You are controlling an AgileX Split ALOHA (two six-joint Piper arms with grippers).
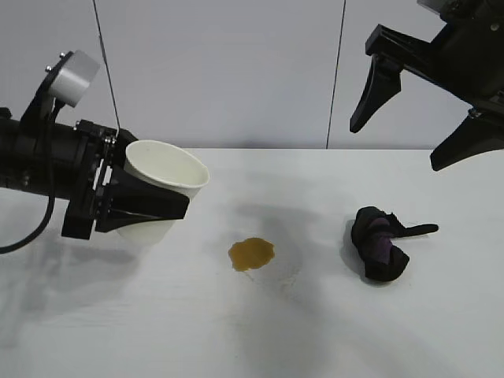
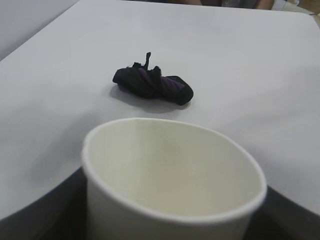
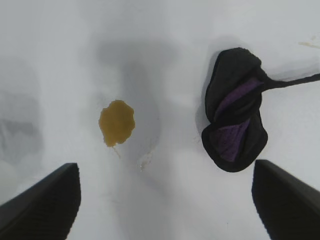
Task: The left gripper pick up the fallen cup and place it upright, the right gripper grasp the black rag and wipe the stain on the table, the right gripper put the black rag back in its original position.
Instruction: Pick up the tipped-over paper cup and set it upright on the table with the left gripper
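Note:
My left gripper [image 1: 167, 203] is shut on the white paper cup [image 1: 163, 175] at the left and holds it above the table [image 1: 315, 339]. The cup is tilted, with its mouth up and toward the right. In the left wrist view the cup [image 2: 175, 170] fills the foreground between the dark fingers [image 2: 42, 217]. The amber stain [image 1: 251, 253] lies mid-table, to the right of the cup. The black rag [image 1: 379, 246] with purple patches lies further right. My right gripper [image 1: 396, 146] hangs open high above the rag; its view looks down on the rag [image 3: 234, 125] and the stain [image 3: 116, 122].
A light wall with two vertical seams stands behind the table's far edge. A thin strip of the rag [image 1: 417, 230] sticks out toward the right. Small droplets [image 3: 146, 160] sit beside the stain. Bare tabletop runs along the near side.

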